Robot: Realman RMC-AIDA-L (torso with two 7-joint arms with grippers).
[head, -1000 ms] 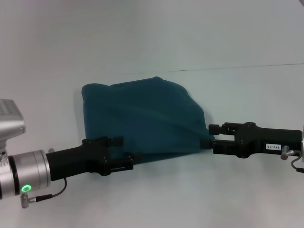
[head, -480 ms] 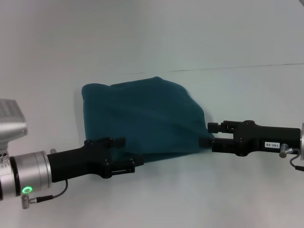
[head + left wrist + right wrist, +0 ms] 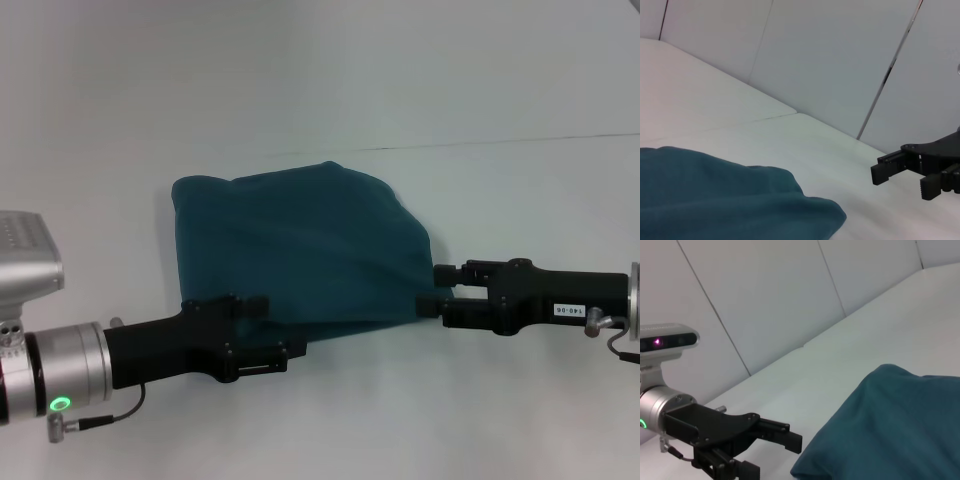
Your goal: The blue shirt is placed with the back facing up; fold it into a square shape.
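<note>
Evenly and softly lit from overhead, bright without glare; faint, diffuse shadows under the blue shirt (image 3: 300, 250) on the white table (image 3: 420, 420); slightly soft focus throughout; deep black on both arms, swallowing detail; mild vignetting toward corners.

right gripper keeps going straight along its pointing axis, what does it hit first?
Most likely the near right edge of the dark teal-blue fabric shirt. The right gripper points toward the robot's left with its open fingers level with that edge. Contact is unclear. Beyond lies the left gripper.

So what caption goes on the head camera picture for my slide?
Two open grippers, left and right, flank a folded blue shirt.
</note>
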